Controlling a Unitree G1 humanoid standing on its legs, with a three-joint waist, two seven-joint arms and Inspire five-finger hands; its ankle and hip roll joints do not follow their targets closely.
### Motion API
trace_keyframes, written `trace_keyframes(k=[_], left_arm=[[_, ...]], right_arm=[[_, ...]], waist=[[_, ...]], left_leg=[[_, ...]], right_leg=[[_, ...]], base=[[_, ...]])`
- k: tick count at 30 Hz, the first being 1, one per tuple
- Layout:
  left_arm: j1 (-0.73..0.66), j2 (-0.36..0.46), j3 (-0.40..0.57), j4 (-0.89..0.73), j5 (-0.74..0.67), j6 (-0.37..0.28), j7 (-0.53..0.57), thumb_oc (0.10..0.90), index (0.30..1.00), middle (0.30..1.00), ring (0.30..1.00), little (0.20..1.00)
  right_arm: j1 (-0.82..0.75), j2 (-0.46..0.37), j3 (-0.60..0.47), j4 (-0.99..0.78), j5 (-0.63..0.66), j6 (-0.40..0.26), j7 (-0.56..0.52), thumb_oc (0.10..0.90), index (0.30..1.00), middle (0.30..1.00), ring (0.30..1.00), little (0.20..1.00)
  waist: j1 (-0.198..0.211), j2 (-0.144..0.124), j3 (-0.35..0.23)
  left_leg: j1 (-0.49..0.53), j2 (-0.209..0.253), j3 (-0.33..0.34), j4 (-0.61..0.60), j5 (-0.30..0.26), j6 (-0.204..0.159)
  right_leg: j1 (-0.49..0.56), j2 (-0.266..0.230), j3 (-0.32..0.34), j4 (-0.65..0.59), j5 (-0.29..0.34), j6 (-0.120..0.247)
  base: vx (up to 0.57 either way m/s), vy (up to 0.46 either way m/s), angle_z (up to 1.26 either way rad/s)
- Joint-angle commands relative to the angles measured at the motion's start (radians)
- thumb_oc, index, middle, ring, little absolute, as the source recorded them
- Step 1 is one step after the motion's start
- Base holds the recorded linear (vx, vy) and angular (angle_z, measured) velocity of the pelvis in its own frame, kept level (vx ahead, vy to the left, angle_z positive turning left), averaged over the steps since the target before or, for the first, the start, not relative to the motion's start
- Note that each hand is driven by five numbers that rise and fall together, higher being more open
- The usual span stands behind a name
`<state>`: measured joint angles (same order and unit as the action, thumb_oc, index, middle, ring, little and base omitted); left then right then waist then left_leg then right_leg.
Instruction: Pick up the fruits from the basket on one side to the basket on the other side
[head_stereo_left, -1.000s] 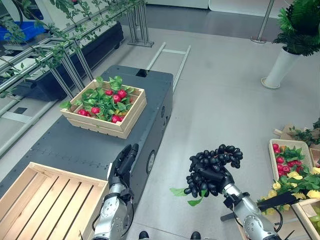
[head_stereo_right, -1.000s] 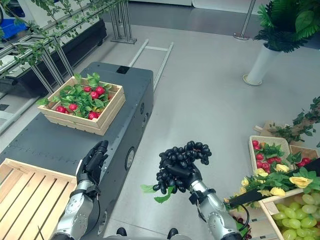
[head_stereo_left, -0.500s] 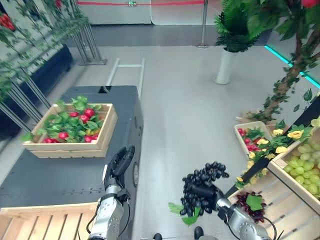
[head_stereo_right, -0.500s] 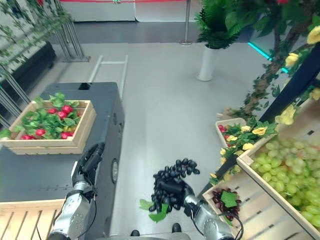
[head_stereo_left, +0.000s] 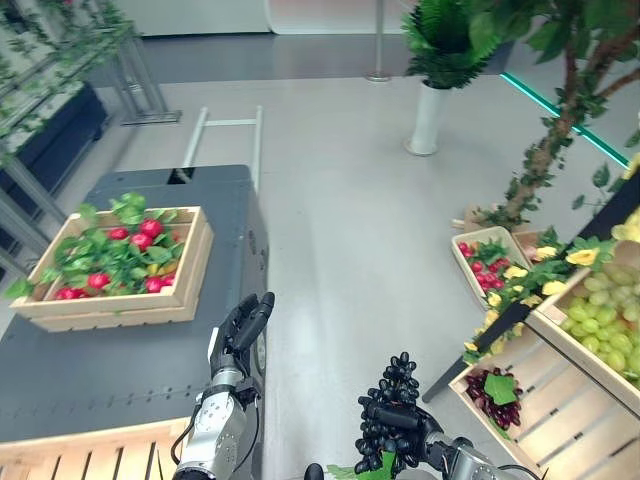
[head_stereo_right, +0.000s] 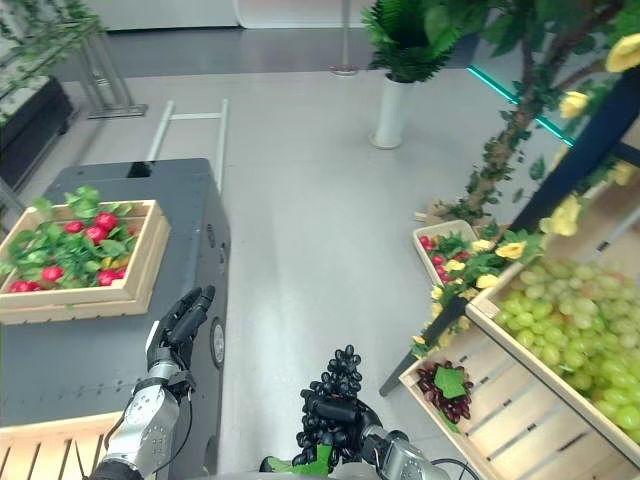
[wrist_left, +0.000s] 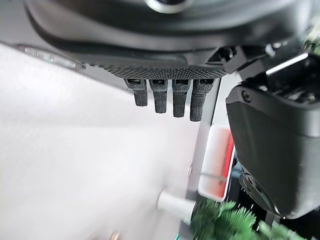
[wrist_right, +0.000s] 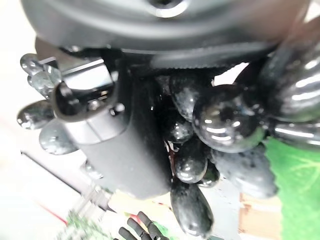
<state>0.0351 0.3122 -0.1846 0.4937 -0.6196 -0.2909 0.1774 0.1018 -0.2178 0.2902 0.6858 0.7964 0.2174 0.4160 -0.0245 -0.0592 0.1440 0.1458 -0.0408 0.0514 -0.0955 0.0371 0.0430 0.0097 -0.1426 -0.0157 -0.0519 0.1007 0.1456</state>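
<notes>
Right hand (head_stereo_left: 400, 432) lower than before, fingers wrapped round black grapes (head_stereo_left: 392, 388), left hand (head_stereo_left: 240, 328) straight-fingered, empty, beside cart (head_stereo_left: 100, 370).

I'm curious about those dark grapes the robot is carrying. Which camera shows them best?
The left eye view: the whole grape bunch shows, held in the right hand above the floor. The right eye view shows much the same. The right wrist view catches a few grapes up close.

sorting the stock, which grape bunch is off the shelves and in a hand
The black grape bunch, gripped in the right hand above the floor. The dark red bunch lies in a wooden shelf crate, and the green grapes fill the crate above it.
</notes>
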Motion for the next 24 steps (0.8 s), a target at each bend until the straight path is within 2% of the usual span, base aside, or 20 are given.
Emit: trace_keyframes(k=[1, 2, 5, 6, 9, 11, 12, 13, 14, 15, 16, 17, 18, 20, 21, 22, 24], left_arm=[[-0.09, 0.017, 0.039, -0.054, 0.04, -0.115, -0.008, 0.8, 0.9, 0.9, 0.9, 0.9], [-0.071, 0.022, 0.056, -0.066, 0.034, -0.11, -0.002, 0.8, 0.9, 0.9, 0.9, 0.9], [-0.047, 0.028, 0.075, -0.067, 0.023, -0.098, -0.006, 0.8, 0.9, 0.9, 0.9, 0.9], [-0.03, 0.035, 0.083, -0.061, 0.007, -0.097, -0.012, 0.8, 0.9, 0.9, 0.9, 0.9], [-0.01, 0.042, 0.095, -0.051, 0.001, -0.11, -0.017, 0.8, 0.9, 0.9, 0.9, 0.9], [0.002, 0.042, 0.102, -0.057, 0.002, -0.103, 0.0, 0.8, 0.9, 0.9, 0.9, 0.9], [0.009, 0.043, 0.102, -0.061, -0.001, -0.092, 0.006, 0.8, 0.9, 0.9, 0.9, 0.9], [0.011, 0.044, 0.102, -0.062, -0.001, -0.092, 0.008, 0.8, 0.9, 0.9, 0.9, 0.9], [0.017, 0.042, 0.098, -0.063, 0.002, -0.091, 0.027, 0.8, 0.9, 0.9, 0.9, 0.9], [0.021, 0.036, 0.098, -0.064, -0.005, -0.081, 0.044, 0.8, 0.9, 0.9, 0.9, 0.9], [0.026, 0.024, 0.104, -0.067, -0.05, -0.067, 0.048, 0.8, 0.9, 0.9, 0.9, 0.9], [0.032, 0.015, 0.106, -0.072, -0.045, -0.071, 0.042, 0.8, 0.9, 0.9, 0.9, 0.9], [0.033, 0.013, 0.105, -0.073, -0.04, -0.069, 0.043, 0.8, 0.9, 0.9, 0.9, 0.9], [0.035, -0.001, 0.089, -0.062, -0.053, -0.058, 0.041, 0.8, 0.9, 0.9, 0.9, 0.9], [0.033, -0.008, 0.079, -0.053, -0.053, -0.054, 0.042, 0.8, 0.9, 0.9, 0.9, 0.9], [0.029, -0.019, 0.06, -0.036, -0.055, -0.054, 0.038, 0.8, 0.9, 0.9, 0.9, 0.9], [0.03, -0.027, 0.054, -0.028, -0.062, -0.05, 0.03, 0.8, 0.9, 0.9, 0.9, 0.9]], right_arm=[[-0.056, 0.025, -0.033, -0.066, 0.166, -0.011, 0.13, 0.4, 0.3, 0.3, 0.3, 0.3], [-0.047, 0.039, -0.047, -0.068, 0.174, -0.014, 0.132, 0.4, 0.3, 0.3, 0.3, 0.3], [-0.034, 0.053, -0.065, -0.068, 0.21, -0.025, 0.111, 0.4, 0.3, 0.3, 0.3, 0.3], [-0.028, 0.055, -0.08, -0.059, 0.236, -0.035, 0.11, 0.4, 0.3, 0.3, 0.3, 0.3], [-0.034, 0.054, -0.1, -0.012, 0.251, -0.043, 0.146, 0.4, 0.3, 0.3, 0.3, 0.3], [-0.042, 0.06, -0.107, 0.018, 0.236, -0.054, 0.157, 0.4, 0.3, 0.3, 0.3, 0.3], [-0.051, 0.058, -0.102, 0.023, 0.245, -0.065, 0.148, 0.4, 0.3, 0.3, 0.3, 0.3], [-0.051, 0.057, -0.102, 0.021, 0.244, -0.067, 0.148, 0.4, 0.3, 0.3, 0.3, 0.3], [-0.052, 0.055, -0.098, 0.017, 0.239, -0.068, 0.14, 0.4, 0.3, 0.3, 0.3, 0.3], [-0.057, 0.053, -0.095, 0.015, 0.238, -0.072, 0.121, 0.4, 0.3, 0.3, 0.3, 0.3], [-0.071, 0.046, -0.09, -0.001, 0.247, -0.083, 0.079, 0.4, 0.3, 0.3, 0.3, 0.3], [-0.086, 0.041, -0.098, -0.021, 0.261, -0.107, 0.069, 0.4, 0.3, 0.3, 0.3, 0.3], [-0.088, 0.04, -0.098, -0.025, 0.265, -0.112, 0.064, 0.4, 0.3, 0.3, 0.3, 0.3], [-0.093, 0.033, -0.099, -0.051, 0.275, -0.163, 0.025, 0.4, 0.3, 0.3, 0.3, 0.3], [-0.089, 0.03, -0.102, -0.081, 0.284, -0.186, 0.0, 0.4, 0.3, 0.3, 0.3, 0.3], [-0.082, 0.028, -0.109, -0.095, 0.309, -0.222, -0.008, 0.4, 0.3, 0.3, 0.3, 0.3], [-0.074, 0.026, -0.119, -0.102, 0.318, -0.244, -0.015, 0.4, 0.3, 0.3, 0.3, 0.3]], waist=[[0.011, 0.053, 0.021], [0.014, 0.064, 0.028], [0.006, 0.079, 0.032], [0.003, 0.089, 0.034], [0.019, 0.089, 0.03], [0.04, 0.08, 0.023], [0.053, 0.069, 0.021], [0.056, 0.065, 0.02], [0.069, 0.058, 0.015], [0.073, 0.057, 0.012], [0.064, 0.056, 0.012], [0.06, 0.055, 0.011], [0.061, 0.055, 0.01], [0.049, 0.051, 0.006], [0.041, 0.045, 0.002], [0.028, 0.039, -0.004], [0.018, 0.035, -0.012]], left_leg=[[0.033, -0.035, 0.087, 0.038, -0.182, 0.03], [0.04, -0.03, 0.111, 0.015, -0.167, 0.033], [0.037, -0.018, 0.118, 0.009, -0.153, 0.039], [0.039, -0.009, 0.121, 0.016, -0.159, 0.039], [0.021, 0.006, 0.144, 0.064, -0.179, 0.045], [0.005, 0.014, 0.155, 0.114, -0.202, 0.044], [-0.012, 0.031, 0.161, 0.161, -0.218, 0.028], [-0.016, 0.035, 0.165, 0.17, -0.221, 0.023], [-0.026, 0.048, 0.195, 0.18, -0.222, 0.008], [-0.023, 0.057, 0.218, 0.17, -0.213, -0.002], [-0.01, 0.067, 0.228, 0.137, -0.189, -0.02], [0.008, 0.076, 0.222, 0.082, -0.153, -0.035], [0.012, 0.077, 0.222, 0.068, -0.145, -0.037], [0.024, 0.081, 0.194, 0.008, -0.112, -0.045], [0.004, 0.086, 0.183, 0.008, -0.097, -0.047], [-0.007, 0.093, 0.171, 0.008, -0.095, -0.057], [-0.01, 0.1, 0.171, 0.008, -0.095, -0.06]], right_leg=[[-0.057, -0.008, -0.159, 0.037, 0.084, 0.013], [-0.067, -0.027, -0.201, 0.113, 0.086, 0.016], [-0.077, -0.04, -0.196, 0.235, 0.05, -0.001], [-0.06, -0.057, -0.199, 0.305, 0.011, -0.01], [-0.011, -0.095, -0.232, 0.319, -0.014, -0.028], [0.043, -0.124, -0.264, 0.274, -0.024, -0.028], [0.093, -0.104, -0.276, 0.168, -0.075, -0.03], [0.103, -0.096, -0.284, 0.141, -0.078, -0.029], [0.126, -0.098, -0.331, 0.062, -0.067, -0.021], [0.132, -0.095, -0.347, 0.032, -0.056, -0.015], [0.133, -0.074, -0.314, -0.014, -0.043, -0.008], [0.14, -0.057, -0.31, -0.035, -0.047, -0.009], [0.143, -0.054, -0.314, -0.035, -0.048, -0.011], [0.145, -0.019, -0.284, -0.035, -0.071, -0.016], [0.134, -0.005, -0.272, -0.035, -0.073, -0.03], [0.132, 0.01, -0.263, -0.035, -0.085, -0.041], [0.131, 0.02, -0.255, -0.035, -0.093, -0.049]], base=[[-0.1, 0.053, -0.83], [-0.1, 0.051, -1.06], [-0.06, -0.009, -0.67], [-0.03, -0.056, -0.26], [-0.01, -0.155, 0.05], [0.01, -0.293, 0.0], [0.01, -0.362, -0.18], [-0.01, -0.398, -0.33], [-0.04, -0.24, -0.41], [-0.06, -0.321, -0.57], [-0.04, -0.334, -0.58], [-0.02, -0.289, -0.49], [0.02, -0.253, -0.42], [0.0, -0.232, -0.34], [-0.04, -0.316, -0.18], [-0.05, -0.243, -0.17], [0.03, -0.219, -0.2]])
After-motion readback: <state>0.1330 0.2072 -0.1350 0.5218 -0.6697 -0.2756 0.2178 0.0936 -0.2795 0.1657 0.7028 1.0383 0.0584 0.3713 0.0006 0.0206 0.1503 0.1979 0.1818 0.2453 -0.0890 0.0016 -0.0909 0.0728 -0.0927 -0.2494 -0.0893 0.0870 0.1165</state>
